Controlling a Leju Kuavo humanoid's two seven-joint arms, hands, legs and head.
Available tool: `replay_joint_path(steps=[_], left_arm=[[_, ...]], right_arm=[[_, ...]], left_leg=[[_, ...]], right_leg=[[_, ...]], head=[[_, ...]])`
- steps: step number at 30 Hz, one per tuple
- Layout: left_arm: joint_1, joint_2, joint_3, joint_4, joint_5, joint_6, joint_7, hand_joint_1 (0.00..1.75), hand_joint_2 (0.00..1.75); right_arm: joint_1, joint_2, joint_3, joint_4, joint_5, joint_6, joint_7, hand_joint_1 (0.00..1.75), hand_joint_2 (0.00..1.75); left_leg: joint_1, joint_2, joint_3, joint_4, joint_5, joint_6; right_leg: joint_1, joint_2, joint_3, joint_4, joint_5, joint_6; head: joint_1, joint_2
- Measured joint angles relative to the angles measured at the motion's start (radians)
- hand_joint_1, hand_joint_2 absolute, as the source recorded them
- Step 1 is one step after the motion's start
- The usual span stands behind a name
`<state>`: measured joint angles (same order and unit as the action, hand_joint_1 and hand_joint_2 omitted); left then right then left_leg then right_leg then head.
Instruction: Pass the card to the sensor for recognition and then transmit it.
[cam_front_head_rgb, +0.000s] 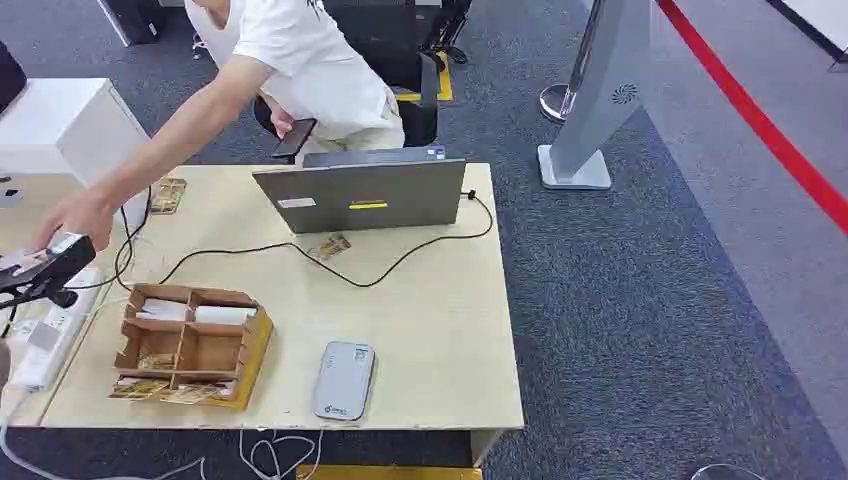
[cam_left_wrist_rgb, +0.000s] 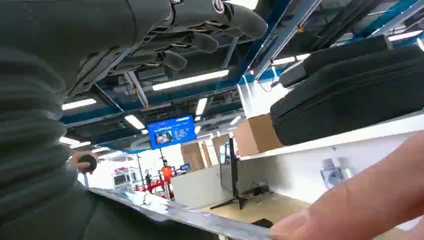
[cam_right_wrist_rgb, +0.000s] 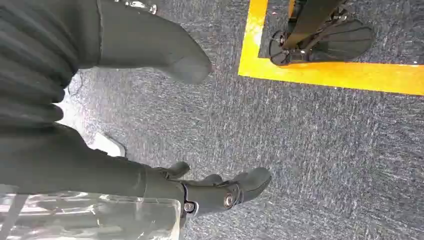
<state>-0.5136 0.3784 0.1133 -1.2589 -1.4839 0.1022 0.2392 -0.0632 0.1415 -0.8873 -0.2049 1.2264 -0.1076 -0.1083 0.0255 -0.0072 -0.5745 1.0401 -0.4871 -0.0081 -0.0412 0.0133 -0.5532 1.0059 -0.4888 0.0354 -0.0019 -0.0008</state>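
The head view places the left hand (cam_front_head_rgb: 45, 265) at the table's (cam_front_head_rgb: 440, 330) left edge, open at the card (cam_front_head_rgb: 22, 262) while a person's hand (cam_front_head_rgb: 75, 215) reaches onto it; the left wrist view adds the card's thin edge (cam_left_wrist_rgb: 200, 217) and the person's fingertip (cam_left_wrist_rgb: 360, 207) on it. The right wrist view shows the right hand (cam_right_wrist_rgb: 200, 192) over carpet, fingers apart, holding nothing. The cardboard box (cam_front_head_rgb: 190, 345) near the grey sensor (cam_front_head_rgb: 343, 380) holds white rolls and printed cards in its compartments.
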Motion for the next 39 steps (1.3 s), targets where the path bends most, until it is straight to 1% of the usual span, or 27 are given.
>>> replay_joint_path(steps=[4, 5, 15, 23, 32, 35, 37, 39], left_arm=[[0.0, 0.003, -0.008, 0.01, -0.001, 0.001, 0.0, 0.0, 1.75], [0.0, 0.004, -0.008, 0.011, -0.001, 0.002, 0.0, 1.75, 1.75], [0.012, 0.014, -0.008, 0.021, 0.023, 0.014, -0.026, 1.75, 1.75], [0.015, 0.02, -0.009, 0.023, 0.029, 0.038, -0.031, 1.75, 1.75], [0.017, 0.021, -0.009, 0.023, 0.031, 0.044, -0.037, 1.75, 1.75], [0.031, 0.02, -0.009, 0.021, 0.039, 0.081, -0.056, 1.75, 1.75], [0.06, 0.014, -0.009, -0.007, 0.042, 0.106, -0.076, 1.75, 1.75], [0.088, 0.003, -0.01, -0.038, 0.042, 0.113, -0.081, 1.75, 1.75]], right_arm=[[0.0, 0.001, 0.0, 0.0, 0.001, 0.0, -0.003, 0.0, 1.75], [0.0, 0.001, 0.0, 0.0, 0.002, 0.0, -0.005, 0.0, 1.75], [0.0, 0.003, 0.002, 0.0, 0.017, -0.003, -0.007, 0.0, 1.75], [0.0, 0.003, 0.003, 0.0, 0.02, -0.003, -0.008, 0.0, 1.75], [0.0, 0.003, 0.011, 0.0, 0.021, -0.003, -0.01, 0.0, 1.75], [0.0, 0.003, 0.015, 0.0, 0.021, -0.005, -0.011, 0.0, 1.75], [0.001, 0.005, 0.015, 0.0, 0.021, -0.007, -0.01, 0.0, 1.75], [0.001, 0.007, 0.015, 0.0, 0.021, -0.008, -0.01, 0.0, 1.75]], left_leg=[[0.0, 0.0, 0.0, 0.0, 0.0, 0.0], [0.0, 0.0, 0.0, 0.0, 0.0, 0.0], [0.0, 0.0, -0.001, 0.0, 0.0, 0.0], [0.0, -0.001, -0.001, 0.0, 0.0, 0.0], [0.0, -0.001, -0.001, 0.0, 0.0, 0.0], [0.0, -0.001, -0.001, 0.0, 0.0, 0.0], [0.0, 0.0, -0.001, 0.0, 0.0, 0.0], [0.0, 0.0, -0.001, 0.0, 0.0, 0.0]], right_leg=[[0.0, 0.0, 0.0, 0.0, 0.0, 0.0], [0.0, 0.0, 0.0, 0.0, 0.0, 0.0], [0.0, -0.001, 0.0, 0.0, 0.0, 0.0], [0.0, -0.001, 0.0, 0.0, 0.0, 0.0], [0.0, -0.001, 0.0, 0.0, 0.0, 0.0], [0.0, 0.0, 0.0, 0.0, 0.0, 0.0], [0.0, 0.0, 0.0, 0.0, 0.0, 0.0], [0.0, 0.0, -0.001, 0.0, 0.0, 0.0]], head=[[0.0, 0.0], [0.0, 0.0], [0.0, 0.0], [0.0, 0.0], [0.0, 0.0], [0.0, 0.0], [0.0, 0.0], [0.0, 0.0]])
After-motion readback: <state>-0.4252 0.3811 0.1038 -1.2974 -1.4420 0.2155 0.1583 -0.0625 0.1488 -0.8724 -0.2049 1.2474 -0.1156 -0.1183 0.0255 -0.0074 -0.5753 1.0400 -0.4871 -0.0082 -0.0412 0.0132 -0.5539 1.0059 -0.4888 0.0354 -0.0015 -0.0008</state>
